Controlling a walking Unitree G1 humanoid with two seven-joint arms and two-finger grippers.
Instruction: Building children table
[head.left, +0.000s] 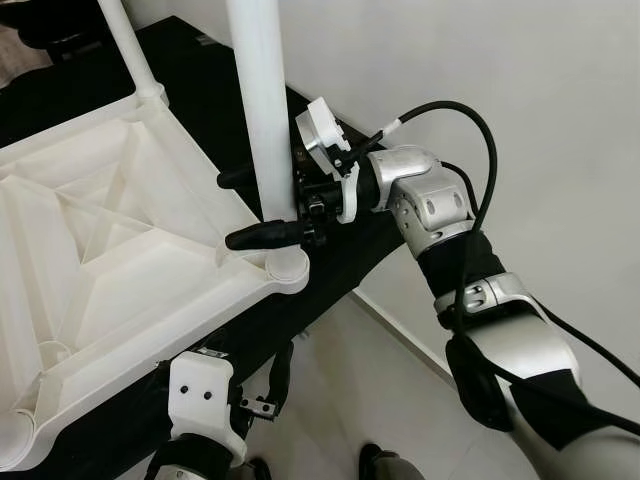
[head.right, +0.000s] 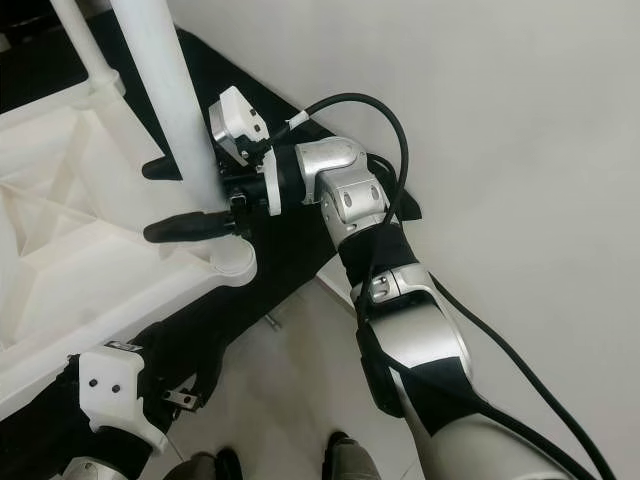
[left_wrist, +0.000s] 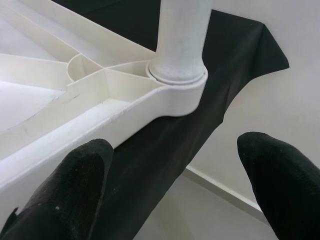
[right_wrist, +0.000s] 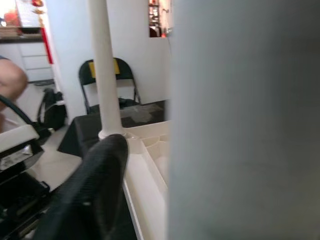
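A white plastic table top (head.left: 100, 230) lies upside down on a black-covered surface (head.left: 335, 265), ribs facing up. A thick white table leg (head.left: 262, 100) stands upright in the near corner socket (head.left: 288, 270). My right gripper (head.left: 262, 207) is open around this leg just above the socket, one black finger on each side of it. A second, thinner-looking leg (head.left: 125, 45) stands in the far corner. My left gripper (left_wrist: 175, 185) hangs open below the table's near edge, under the corner socket (left_wrist: 180, 85), holding nothing.
A white wall (head.left: 520, 80) rises close on the right, with pale floor (head.left: 370, 380) between it and the black-covered surface. A black folding chair (right_wrist: 107, 85) stands beyond the far leg (right_wrist: 105, 75) in the right wrist view.
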